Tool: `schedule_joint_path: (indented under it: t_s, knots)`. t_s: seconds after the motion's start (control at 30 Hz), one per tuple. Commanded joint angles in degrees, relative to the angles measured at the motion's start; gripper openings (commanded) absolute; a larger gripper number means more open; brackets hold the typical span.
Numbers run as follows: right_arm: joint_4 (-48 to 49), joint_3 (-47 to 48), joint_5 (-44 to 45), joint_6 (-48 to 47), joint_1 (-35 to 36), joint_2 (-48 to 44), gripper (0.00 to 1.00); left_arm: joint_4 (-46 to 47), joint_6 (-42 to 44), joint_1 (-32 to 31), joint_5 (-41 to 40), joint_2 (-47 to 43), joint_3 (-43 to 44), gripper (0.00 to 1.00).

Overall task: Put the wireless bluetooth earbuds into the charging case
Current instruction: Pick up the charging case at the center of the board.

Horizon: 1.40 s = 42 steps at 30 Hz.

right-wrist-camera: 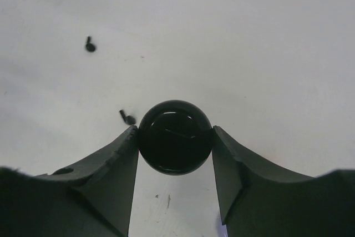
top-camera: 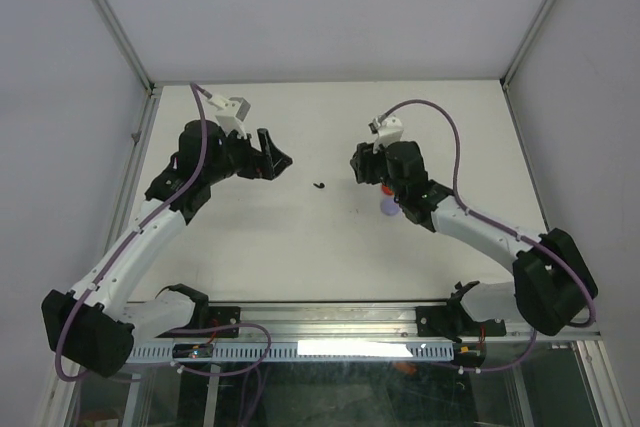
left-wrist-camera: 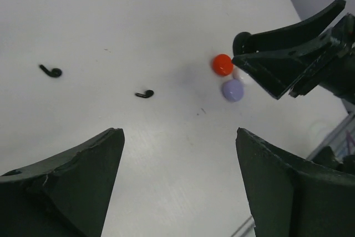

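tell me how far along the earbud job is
Done: nothing yet; a black earbud and a second one lie loose on the table. In hand: the right gripper is clamped on the round black case; the left gripper is open and empty. Left: pick up both buds and seat them in the case. The red case and lilac case lie nearby.

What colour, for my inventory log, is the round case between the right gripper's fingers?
Black case; clearest in the right wrist view.
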Motion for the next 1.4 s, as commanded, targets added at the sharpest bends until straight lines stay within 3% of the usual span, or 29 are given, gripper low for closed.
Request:
schedule_joint_path:
  t_s: [0.0, 0.17, 0.43, 0.9, 1.07, 1.2, 1.27, 1.37]
  knots:
    - [16.32, -7.74, -8.42, -12.04, 5.17, -7.03, 0.38, 4.31, -7.48, -0.38, 13.27, 2.69, 1.48, 0.82]
    - [28.6, -15.85, -9.93, -18.43, 12.07, -10.86, 0.38, 7.4, -10.99, -6.35, 13.19, 4.75, 1.1, 0.76]
    - [38.63, -21.08, -12.63, -24.81, 16.75, -11.76, 0.4, 12.15, -15.27, -10.68, 11.6, 7.1, -1.73, 0.63]
    - [44.79, -22.57, -16.41, -25.41, 18.18, -11.33, 0.39, 15.58, -16.67, -13.3, 14.56, 10.89, -3.66, 0.44]
    - [46.07, -22.97, -16.32, -25.77, 18.37, -10.93, 0.39, 16.51, -16.45, -13.38, 15.79, 10.84, -4.43, 0.33]
    - [46.54, -23.16, -16.21, -26.08, 18.37, -10.49, 0.4, 16.56, -15.62, -13.4, 16.06, 10.25, -4.44, 0.15]
    - [46.56, -23.45, -16.06, -26.16, 18.36, -10.79, 0.45, 16.38, -14.5, -13.46, 15.32, 8.93, -4.44, 0.06]
    - [45.01, -24.09, -16.69, -26.05, 18.28, -12.56, 0.53, 14.46, -11.18, -13.39, 14.64, 7.34, -3.37, 0.02]
